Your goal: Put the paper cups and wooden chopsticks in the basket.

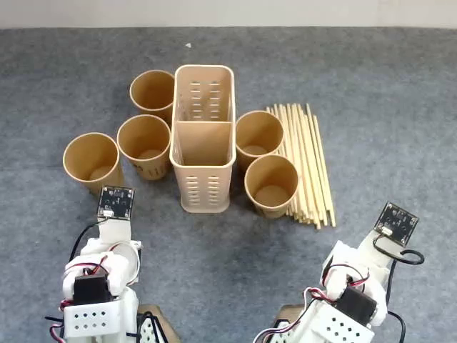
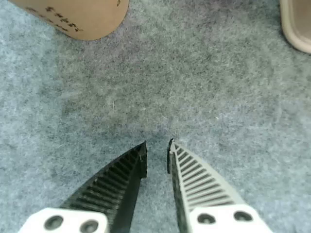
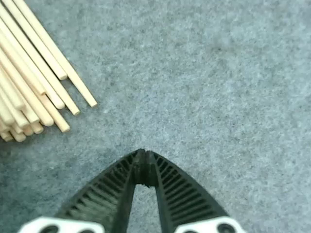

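1. Left fingers [image 2: 121, 179]: slightly parted, empty, above tabletop [image 2: 204, 87].
2. Right fingers [image 3: 170, 189]: closed tip to tip, empty, near wooden chopsticks [image 3: 29, 82].
3. Basket [image 1: 203, 187]: standing centrally.
4. Paper cups [image 1: 143, 146]: three left of basket, two right.
5. Wooden chopsticks: flat pile against the right-hand cups.

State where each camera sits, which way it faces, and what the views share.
High: above the table, looking down on basket, cups, chopsticks; left arm and right arm nearest.
Left wrist: on left arm, facing down at the table; left gripper, a cup.
Right wrist: on right arm, facing down; right gripper, chopstick ends.
Shared: high and right wrist both show chopsticks.
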Controlling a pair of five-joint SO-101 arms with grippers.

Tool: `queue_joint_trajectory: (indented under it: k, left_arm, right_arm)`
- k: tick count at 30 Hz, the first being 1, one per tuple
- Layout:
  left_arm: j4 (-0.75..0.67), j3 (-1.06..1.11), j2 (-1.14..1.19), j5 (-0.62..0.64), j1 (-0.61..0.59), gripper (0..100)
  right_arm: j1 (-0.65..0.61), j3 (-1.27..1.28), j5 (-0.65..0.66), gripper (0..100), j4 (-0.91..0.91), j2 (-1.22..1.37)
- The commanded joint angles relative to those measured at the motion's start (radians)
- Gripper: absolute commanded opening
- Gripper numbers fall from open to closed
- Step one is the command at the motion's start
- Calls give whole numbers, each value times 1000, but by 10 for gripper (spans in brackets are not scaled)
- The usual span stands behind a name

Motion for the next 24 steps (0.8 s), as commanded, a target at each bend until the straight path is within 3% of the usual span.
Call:
queue_joint_trajectory:
  k: [1, 24]
  left_arm:
    - [3, 19, 2, -6, 13, 97]
    - [3, 19, 2, -3, 53, 98]
  right_arm:
    - [7, 140, 6, 5, 7, -8]
    - [-25, 140, 6, 5, 8, -7]
